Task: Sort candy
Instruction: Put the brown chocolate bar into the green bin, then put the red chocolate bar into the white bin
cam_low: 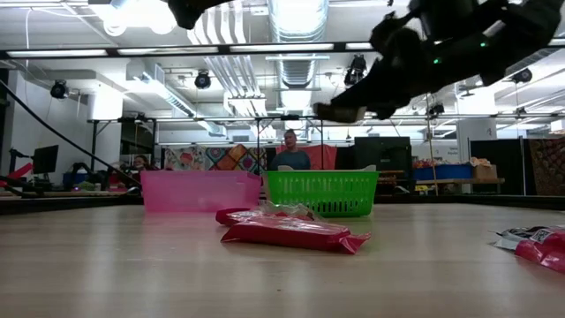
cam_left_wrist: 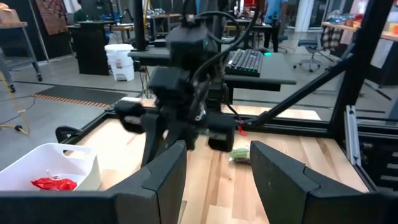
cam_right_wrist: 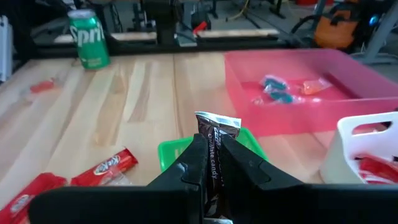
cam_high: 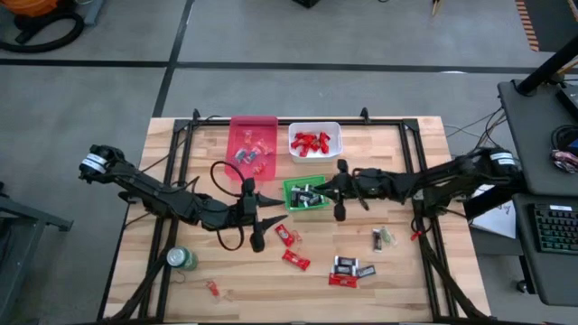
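Right end effector (cam_right_wrist: pixel 210 163) clenched on a dark-wrapped candy (cam_right_wrist: pixel 217 138), wrapper standing upright between the fingers and poking out past the tips. Hanging above the green bin (cam_high: pixel 306 194) at mid-bench, seen from overhead right at that bin's right edge (cam_high: pixel 338 191). Dark candies already lying inside the green bin.

Left end effector (cam_high: pixel 255 217) released, fingers spread with nothing between them, hovering just left of the green bin and over bare bench (cam_high: pixel 406 271). Nearest loose candy, a red one (cam_high: pixel 285 235), lying just beside and in front of it, not touching.

More loose candy on the front half of the bench: another red piece (cam_high: pixel 295 260), a small cluster of dark and red pieces (cam_high: pixel 349 269) farther right, a dark piece (cam_high: pixel 377 238) near the right rail, one small red piece (cam_high: pixel 212 288) near the green can (cam_high: pixel 181 259).

Red candies gathered in the white bin (cam_high: pixel 314 140) at the back; a few mixed sweets in the pink bin (cam_high: pixel 252 144) beside it.
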Available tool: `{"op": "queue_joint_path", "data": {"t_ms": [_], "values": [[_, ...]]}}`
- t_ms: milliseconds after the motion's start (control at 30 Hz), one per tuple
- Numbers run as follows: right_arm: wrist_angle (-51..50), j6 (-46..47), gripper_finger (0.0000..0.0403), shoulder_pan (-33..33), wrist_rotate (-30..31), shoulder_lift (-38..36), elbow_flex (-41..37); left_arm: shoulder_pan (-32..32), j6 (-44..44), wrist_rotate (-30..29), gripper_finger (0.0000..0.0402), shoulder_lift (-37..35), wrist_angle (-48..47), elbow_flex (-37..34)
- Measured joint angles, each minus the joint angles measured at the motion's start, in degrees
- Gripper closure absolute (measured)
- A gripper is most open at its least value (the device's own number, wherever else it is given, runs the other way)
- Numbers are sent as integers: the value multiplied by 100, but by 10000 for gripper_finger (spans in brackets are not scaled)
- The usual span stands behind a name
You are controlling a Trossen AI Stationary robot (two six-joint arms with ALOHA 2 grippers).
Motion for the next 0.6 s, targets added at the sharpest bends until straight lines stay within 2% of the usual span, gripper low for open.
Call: {"op": "queue_joint_path", "data": {"t_ms": [167,267,433,600], "values": [[-53,-23,368,-15,113,751,398,-128,-8,-141,240,-143,-298,0],[-208,21,354,-64,161,1097,631,-171,-109,-157,240,-202,-495,0],[-655,173,293,-178,162,1454,936,-212,-436,-153,240,-224,-942,0],[-1172,125,222,-175,160,1392,1112,-221,-865,-40,240,-224,-1616,0]]}}
